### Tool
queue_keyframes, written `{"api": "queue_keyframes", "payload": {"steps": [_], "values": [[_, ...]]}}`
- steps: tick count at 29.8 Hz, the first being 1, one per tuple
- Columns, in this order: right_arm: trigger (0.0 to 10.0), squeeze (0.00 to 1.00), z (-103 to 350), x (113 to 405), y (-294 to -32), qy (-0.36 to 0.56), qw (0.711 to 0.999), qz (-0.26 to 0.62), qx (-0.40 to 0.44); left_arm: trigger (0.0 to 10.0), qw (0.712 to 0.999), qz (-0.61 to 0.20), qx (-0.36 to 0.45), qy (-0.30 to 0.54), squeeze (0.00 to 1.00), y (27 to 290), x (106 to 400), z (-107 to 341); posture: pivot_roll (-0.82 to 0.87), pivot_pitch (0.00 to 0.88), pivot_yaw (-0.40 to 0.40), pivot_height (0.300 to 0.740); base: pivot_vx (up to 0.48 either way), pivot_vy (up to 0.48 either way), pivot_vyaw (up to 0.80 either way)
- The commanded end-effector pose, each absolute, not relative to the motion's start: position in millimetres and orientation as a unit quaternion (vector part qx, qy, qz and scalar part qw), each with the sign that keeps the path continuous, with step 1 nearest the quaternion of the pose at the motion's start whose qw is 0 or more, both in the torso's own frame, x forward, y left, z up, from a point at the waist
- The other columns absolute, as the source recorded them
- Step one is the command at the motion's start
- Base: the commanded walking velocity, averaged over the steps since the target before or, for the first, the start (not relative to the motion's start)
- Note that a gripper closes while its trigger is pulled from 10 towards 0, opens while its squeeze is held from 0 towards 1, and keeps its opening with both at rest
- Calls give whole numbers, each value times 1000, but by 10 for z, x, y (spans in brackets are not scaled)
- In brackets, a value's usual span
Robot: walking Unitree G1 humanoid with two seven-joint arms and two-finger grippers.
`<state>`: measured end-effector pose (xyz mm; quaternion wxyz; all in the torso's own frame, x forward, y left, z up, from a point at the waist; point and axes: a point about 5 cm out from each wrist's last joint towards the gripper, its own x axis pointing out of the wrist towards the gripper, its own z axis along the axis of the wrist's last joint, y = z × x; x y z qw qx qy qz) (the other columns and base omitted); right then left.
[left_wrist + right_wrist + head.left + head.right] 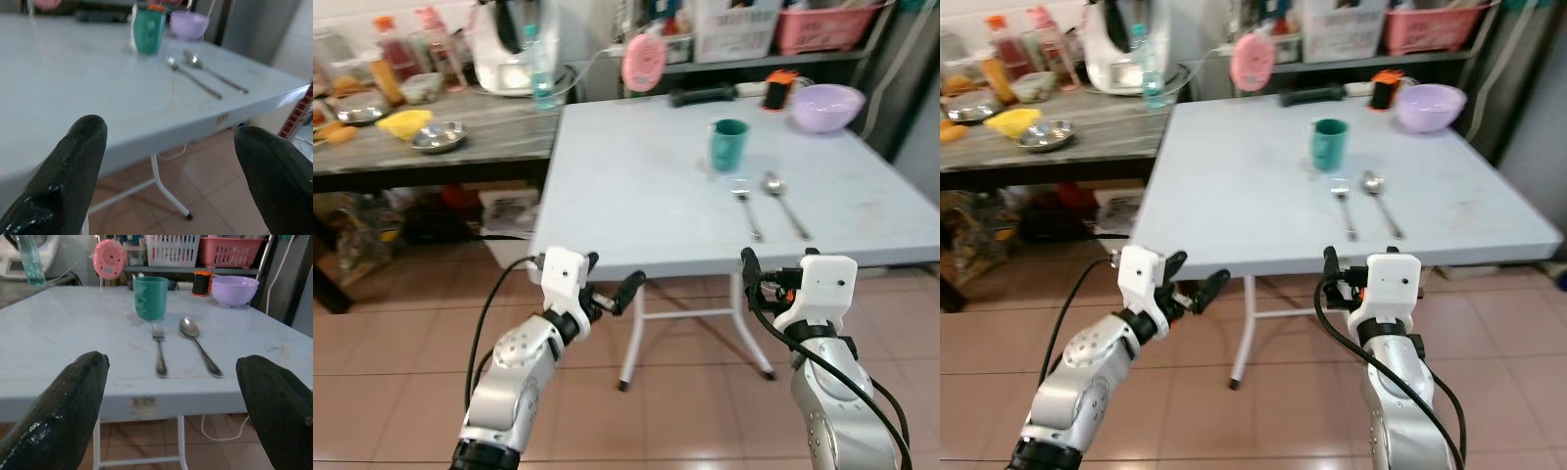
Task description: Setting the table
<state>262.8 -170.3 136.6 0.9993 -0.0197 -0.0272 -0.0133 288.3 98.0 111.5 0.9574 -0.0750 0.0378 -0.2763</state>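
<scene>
The left gripper (pixel 612 284) and right gripper (pixel 759 279) hover just in front of the near edge of a pale grey table (pixel 636 196), fingers spread apart and holding nothing, above glossy terracotta floor tiles (pixel 401 362). On the smooth, faintly scuffed tabletop, a metal fork (pixel 158 352) and spoon (pixel 198 345) lie side by side, just behind them a round teal cup (pixel 150 297). Farther back sits a lilac plastic bowl (pixel 234 290), near a pink ribbed basket (pixel 229 252). A dark wood-grain counter (pixel 431 147) stands left
</scene>
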Motion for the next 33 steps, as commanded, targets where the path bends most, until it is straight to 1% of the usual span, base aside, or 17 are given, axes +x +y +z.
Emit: {"api": "queue_keyframes", "payload": {"steps": [1, 6, 13, 33], "values": [[10000, 0, 1386, 2641, -1655, -31, 999, -3, -18, 10000, 963, -259, -66, 30, 0, 1059, 2908, 1139, -108, 15, 77, 740, 0, 0, 0], [10000, 0, 1383, 2633, -1663, -32, 999, -5, -19, 10000, 970, -233, -70, 18, 0, 1134, 2931, 1149, -109, 17, 77, 740, 0, 0, 0], [10000, 0, 1382, 2628, -1648, -33, 999, -4, -19, 10000, 967, -240, -79, 16, 0, 1137, 2921, 1157, -109, 21, 78, 740, 0, 0, 0], [10000, 0, 1379, 2638, -1646, -31, 999, -3, -20, 10000, 963, -252, -89, 18, 0, 1084, 2906, 1147, -110, 22, 77, 740, 323, 0, 0]]}}
